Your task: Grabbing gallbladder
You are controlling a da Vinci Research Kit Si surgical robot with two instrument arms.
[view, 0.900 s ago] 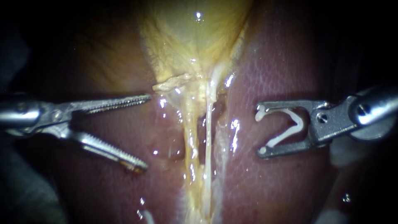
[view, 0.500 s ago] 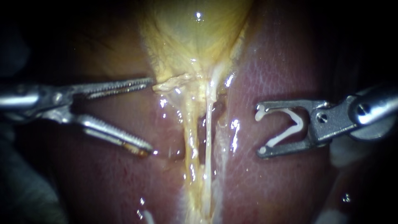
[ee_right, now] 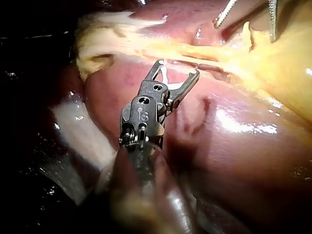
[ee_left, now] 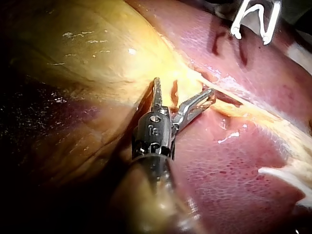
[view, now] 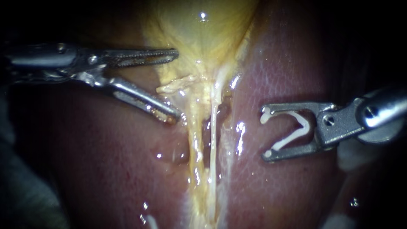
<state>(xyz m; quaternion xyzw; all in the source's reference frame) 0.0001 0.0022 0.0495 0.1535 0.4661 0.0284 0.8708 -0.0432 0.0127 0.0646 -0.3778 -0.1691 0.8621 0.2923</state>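
Note:
The yellow gallbladder (view: 199,34) narrows down into pale strands (view: 212,144) between dark red liver lobes (view: 106,169). My left instrument (view: 176,85) has its toothed jaws wide open at the gallbladder's left lower edge. The upper jaw lies over the yellow wall and the lower jaw tip touches the pale tissue beneath the neck. The left wrist view shows these jaws (ee_left: 184,87) spread against the gallbladder (ee_left: 97,48). My right instrument (view: 266,133) hovers over the right lobe, apart from the strands, its jaws holding a white clip (view: 292,131) between them.
Wet liver (ee_right: 234,146) surrounds the strands on both sides. In the right wrist view my right instrument (ee_right: 178,68) sits just short of the yellow strand band (ee_right: 209,51), and the left instrument's two jaws show beyond it, over the gallbladder.
My left instrument has risen and advanced toward the gallbladder, its open jaws now spanning the lower left edge. The right instrument with its clip has stayed put.

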